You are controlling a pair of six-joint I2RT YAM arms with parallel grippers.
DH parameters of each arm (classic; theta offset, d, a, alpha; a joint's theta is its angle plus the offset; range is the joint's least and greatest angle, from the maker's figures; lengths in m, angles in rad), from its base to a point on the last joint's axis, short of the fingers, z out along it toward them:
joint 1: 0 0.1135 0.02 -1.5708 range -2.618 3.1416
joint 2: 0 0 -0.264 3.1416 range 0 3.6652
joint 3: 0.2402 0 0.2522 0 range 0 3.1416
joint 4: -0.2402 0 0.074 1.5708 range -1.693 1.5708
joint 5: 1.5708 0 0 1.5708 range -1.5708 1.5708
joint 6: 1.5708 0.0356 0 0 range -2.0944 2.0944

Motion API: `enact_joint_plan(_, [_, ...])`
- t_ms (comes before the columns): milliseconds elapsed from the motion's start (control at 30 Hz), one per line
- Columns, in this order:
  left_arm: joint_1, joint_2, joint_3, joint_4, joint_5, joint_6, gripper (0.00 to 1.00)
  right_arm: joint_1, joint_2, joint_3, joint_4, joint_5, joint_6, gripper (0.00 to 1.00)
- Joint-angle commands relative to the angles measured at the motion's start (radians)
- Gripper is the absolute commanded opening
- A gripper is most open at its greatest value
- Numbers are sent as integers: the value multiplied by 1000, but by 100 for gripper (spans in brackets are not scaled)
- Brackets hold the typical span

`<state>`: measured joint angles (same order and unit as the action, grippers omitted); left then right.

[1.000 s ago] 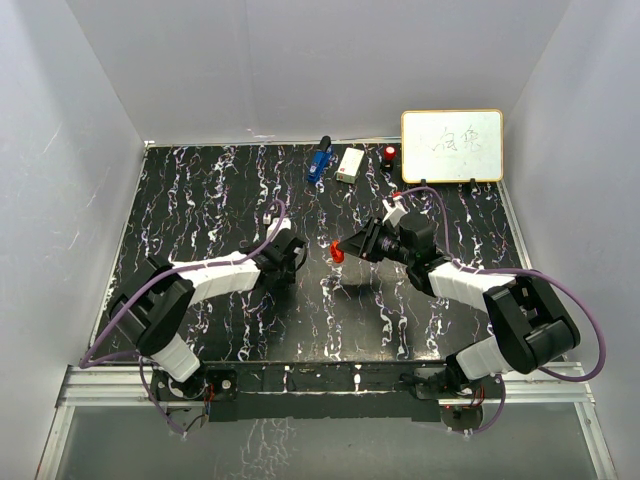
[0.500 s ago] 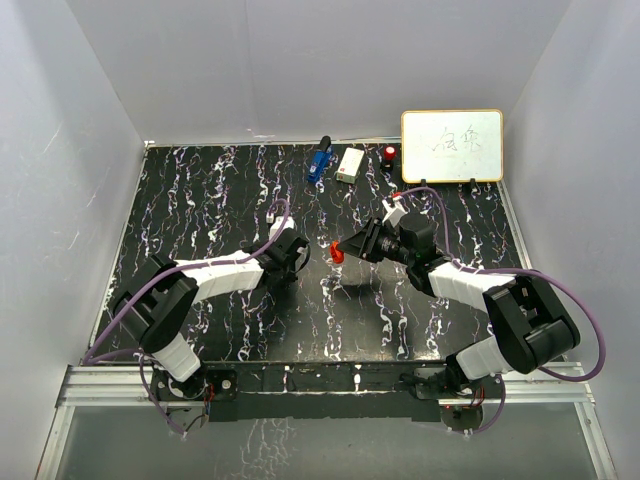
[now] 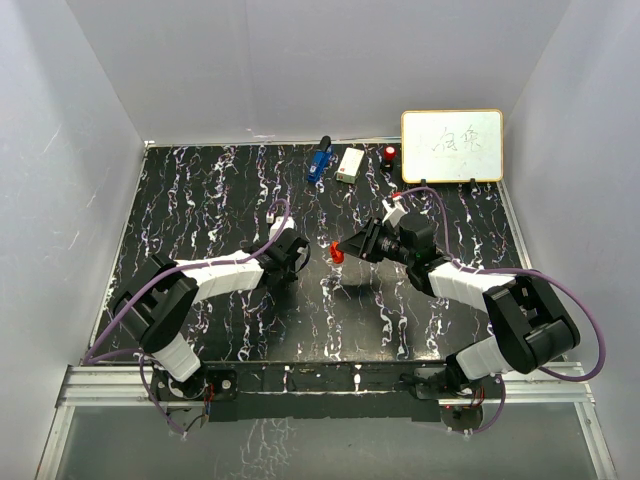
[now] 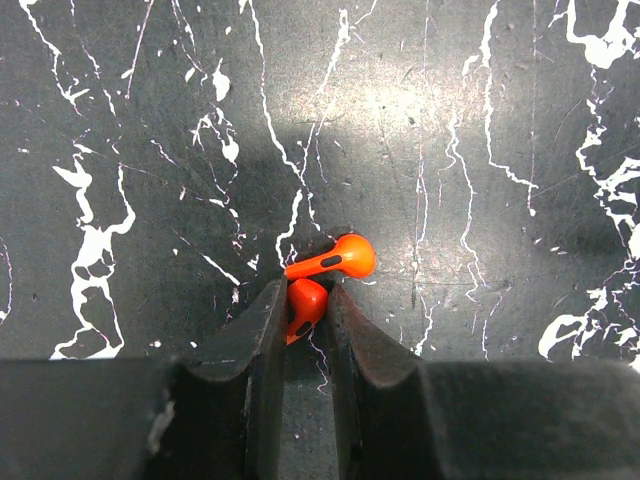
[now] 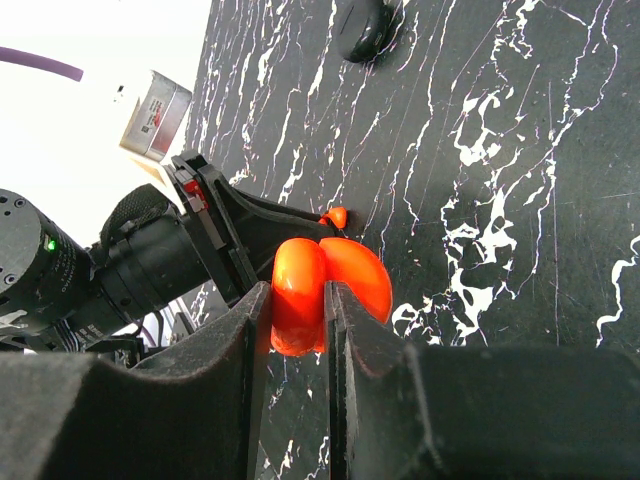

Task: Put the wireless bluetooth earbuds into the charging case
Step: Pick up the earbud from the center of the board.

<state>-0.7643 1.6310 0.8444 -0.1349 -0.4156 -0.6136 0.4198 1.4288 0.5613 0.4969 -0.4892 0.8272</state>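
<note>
Left gripper (image 4: 305,293): I read its jaws as together, pinched on the near lobe of a small orange-red earbud (image 4: 332,261) with a black slot on its stem.
Earbud position: at the left fingertips, low over the black white-veined marble desk (image 3: 200,200). I cannot tell whether it is lifted or touching.
Earbud axis: the slotted stem lies crosswise to the fingers, just beyond their tips, with its rounded end to the right in the left wrist view. I cannot tell whether the pinched lobe and the stem are one piece or two.
Right gripper (image 5: 298,300): clamped on a glossy orange-red rounded case (image 5: 352,275) showing two lobes. I judge this to be the charging case, held clear of the desk.
Deciding relation: from above, the case sits just to the right of the left gripper, near but apart. The left arm carries the earbud, so I judge the closing move falls to it, rightward toward the case.
Risk, my judgement: the pinch is on a small lobe, and the crosswise stem may need turning before it seats.
Beyond: a black rounded puck (image 5: 362,27) lies on the desk.
Far edge: a blue object (image 3: 319,160), a white box (image 3: 350,164) and a whiteboard (image 3: 452,145), all well apart from the work.
</note>
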Motion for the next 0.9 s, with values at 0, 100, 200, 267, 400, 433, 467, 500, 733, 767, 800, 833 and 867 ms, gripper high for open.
enact_joint_plan(0, [-9,-6,-1,-79,6,-3,13,5,-5,5,54,-6,-16,9])
enact_joint_plan(100, [-9,-29,0,-93,5,-5,6,5,-4,6,54,-7,-17,9])
enact_joint_plan(200, [-10,-73,8,-116,2,-4,1,4,-2,5,55,-8,-17,9])
enact_joint_plan(267, [-9,-114,19,-141,-1,-1,0,5,-1,6,56,-8,-14,9])
enact_joint_plan(400, [-10,-197,41,-164,16,15,0,4,2,8,59,-8,-13,9])
enact_joint_plan(433, [-10,-215,47,-159,27,20,0,5,2,9,60,-9,-13,9])
enact_joint_plan(467, [-10,-237,48,-146,45,28,0,5,4,9,61,-11,-11,9])
enact_joint_plan(500, [-10,-253,47,-127,69,37,0,5,4,9,61,-11,-9,9])
enact_joint_plan(733, [-9,-380,-16,157,252,106,0,4,21,19,92,-41,19,9])
enact_joint_plan(767, [-9,-397,-32,205,268,108,0,5,25,20,104,-53,44,9])
enact_joint_plan(800, [-9,-414,-48,255,279,109,0,4,30,22,115,-58,57,9])
enact_joint_plan(833, [-9,-426,-63,302,291,112,0,5,34,24,125,-64,72,9])
enact_joint_plan(867, [-9,-436,-74,339,302,120,0,5,39,27,134,-70,83,9])
